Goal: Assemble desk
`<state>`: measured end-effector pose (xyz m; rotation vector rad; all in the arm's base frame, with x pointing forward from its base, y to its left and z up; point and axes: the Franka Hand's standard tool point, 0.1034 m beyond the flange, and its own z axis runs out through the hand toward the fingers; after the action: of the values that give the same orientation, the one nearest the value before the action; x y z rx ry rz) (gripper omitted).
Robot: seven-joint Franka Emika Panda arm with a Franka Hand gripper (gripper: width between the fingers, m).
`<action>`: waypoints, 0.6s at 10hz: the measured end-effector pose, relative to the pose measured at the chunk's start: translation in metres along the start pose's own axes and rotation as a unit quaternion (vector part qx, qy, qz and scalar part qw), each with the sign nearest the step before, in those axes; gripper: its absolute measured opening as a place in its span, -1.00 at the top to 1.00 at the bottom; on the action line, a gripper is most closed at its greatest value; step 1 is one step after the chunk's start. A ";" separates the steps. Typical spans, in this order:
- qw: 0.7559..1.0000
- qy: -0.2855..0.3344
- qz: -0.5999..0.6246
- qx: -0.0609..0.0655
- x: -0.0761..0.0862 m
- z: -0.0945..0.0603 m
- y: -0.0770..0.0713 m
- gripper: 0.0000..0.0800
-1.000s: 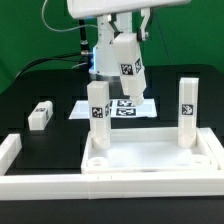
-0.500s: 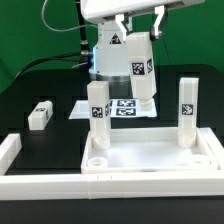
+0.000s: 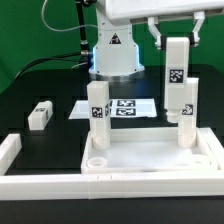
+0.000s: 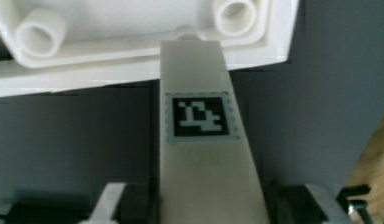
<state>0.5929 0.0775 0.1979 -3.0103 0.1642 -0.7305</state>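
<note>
The desk's white tabletop (image 3: 150, 153) lies tray-like near the front, with two tagged legs standing upright in its back corners, one (image 3: 98, 115) on the exterior view's left and one (image 3: 187, 112) on the right. My gripper (image 3: 177, 42) is shut on a third leg (image 3: 176, 78), which hangs upright just in front of and above the right standing leg. In the wrist view the held leg (image 4: 203, 130) runs out from my gripper (image 4: 207, 205) toward the tabletop (image 4: 118, 60) and its corner sockets. A fourth leg (image 3: 40, 115) lies loose on the black table.
The marker board (image 3: 128, 107) lies flat behind the tabletop. Long white border bars (image 3: 40, 185) run along the front and the exterior view's left. The robot base (image 3: 113, 50) stands at the back.
The gripper has carried the held leg from above the marker board toward the exterior view's right, and the leg has turned from tilted to upright.
</note>
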 end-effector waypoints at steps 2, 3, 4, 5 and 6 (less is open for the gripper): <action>1.000 -0.001 0.008 0.002 0.000 0.001 0.000 0.26; 1.000 -0.002 0.009 0.003 -0.001 0.001 0.000 0.26; 1.000 -0.002 0.010 0.003 -0.001 0.002 0.000 0.26; 0.999 0.027 -0.008 0.015 -0.004 0.005 -0.015 0.26; 0.999 0.020 -0.016 0.020 -0.014 0.014 -0.034 0.26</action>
<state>0.5898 0.1131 0.1809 -2.9688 0.1033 -0.7881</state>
